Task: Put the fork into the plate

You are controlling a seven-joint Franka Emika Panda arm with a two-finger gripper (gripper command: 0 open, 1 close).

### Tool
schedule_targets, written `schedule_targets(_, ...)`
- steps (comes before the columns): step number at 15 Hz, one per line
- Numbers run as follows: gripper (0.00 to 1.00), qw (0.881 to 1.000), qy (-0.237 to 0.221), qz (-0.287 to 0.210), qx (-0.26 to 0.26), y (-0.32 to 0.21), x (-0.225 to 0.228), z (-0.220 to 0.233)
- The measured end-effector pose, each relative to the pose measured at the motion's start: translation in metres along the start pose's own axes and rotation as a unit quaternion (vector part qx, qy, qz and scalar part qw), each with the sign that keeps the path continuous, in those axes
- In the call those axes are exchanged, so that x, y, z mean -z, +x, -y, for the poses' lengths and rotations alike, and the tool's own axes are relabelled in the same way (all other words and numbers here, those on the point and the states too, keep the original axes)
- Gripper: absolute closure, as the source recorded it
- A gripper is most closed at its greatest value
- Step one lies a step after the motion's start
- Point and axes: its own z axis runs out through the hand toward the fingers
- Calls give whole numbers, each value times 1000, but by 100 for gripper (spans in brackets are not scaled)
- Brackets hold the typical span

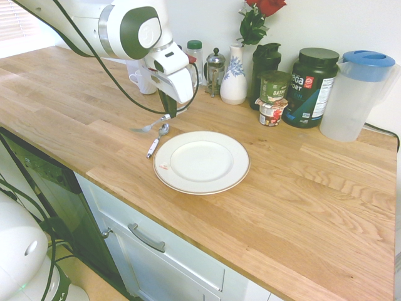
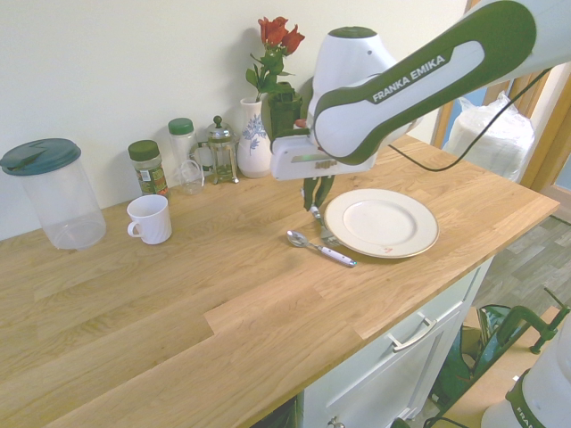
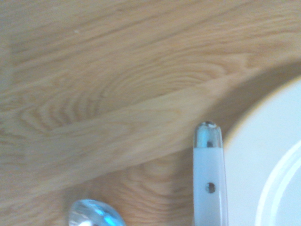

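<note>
Jaws clenched on the fork [image 1: 150, 126] — gripper [image 1: 168, 115] pinches it at the handle end, gripper pointing nearly straight down, fork sticking out roughly level w/ tines away from the plate [image 1: 202, 162]. In the first ext. view the fork hangs clear of the counter [image 1: 301, 188]; a faint shadow shows under it, so it looks lifted, not resting.

Just below the jaws: the spoon [image 1: 156, 139], white handle, round bowl, lying flat on the wood, handle end close to the plate rim but apart from it as far as I can tell. In the wrist view the fork's white handle w/ its metal tip and a rivet dot shows, plus a shiny blurred bit at the edge — prob. the spoon bowl, not sure.

Plate sits just beside the jaws, on the side opposite the tines. It's bare: nothing on it, small reddish mark on the rim nearest the spoon.

Progress, my read: pick-up done, fork in hand and off the counter. Left to do — carry it across over the plate, lower, let go. Roughly halfway.

Further out, along the wall behind: mug [image 2: 148, 218], vase [image 1: 234, 74] w/ a rose, french press [image 1: 215, 68], jars and tubs, clear pitcher [image 1: 357, 94].

Hard to see: in the second ext. view the arm covers most of the grip, only a sliver of metal shows below the fingers. Fork tines blurred in both ext. views; only the fork's white handle is clearly in the wrist view.
</note>
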Motion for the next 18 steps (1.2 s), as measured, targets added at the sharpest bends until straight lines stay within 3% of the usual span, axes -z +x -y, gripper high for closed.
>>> schedule_targets(8, 100, 999, -30, 4, -36, 35, -21, -88)
schedule_targets(15, 100, 998, -35, 17, -44, 50, -45, -96)
schedule_targets(16, 0, 998, -32, 17, -44, 51, -47, -95)
schedule_targets(18, 0, 998, -29, 22, -49, 54, -48, -96)
